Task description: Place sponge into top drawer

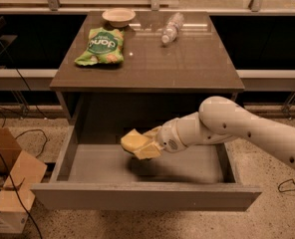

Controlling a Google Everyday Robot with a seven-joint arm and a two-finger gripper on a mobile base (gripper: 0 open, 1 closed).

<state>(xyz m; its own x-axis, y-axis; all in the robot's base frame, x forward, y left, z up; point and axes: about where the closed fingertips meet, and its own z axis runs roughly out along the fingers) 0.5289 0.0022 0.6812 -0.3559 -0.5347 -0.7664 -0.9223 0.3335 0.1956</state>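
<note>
The gripper [150, 144] clasps the sponge [132, 142] above the floor of the open drawer [147, 197], left of centre, apart from every wall, with open room toward both side walls.

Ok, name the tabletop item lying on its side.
The bottle, right of the bowl; the bowl sits upright, the bag lies flat. The gripper holds the sponge over the drawer.

One sponge [134, 142], one pincer [146, 146] over drawer [147, 197]
</note>
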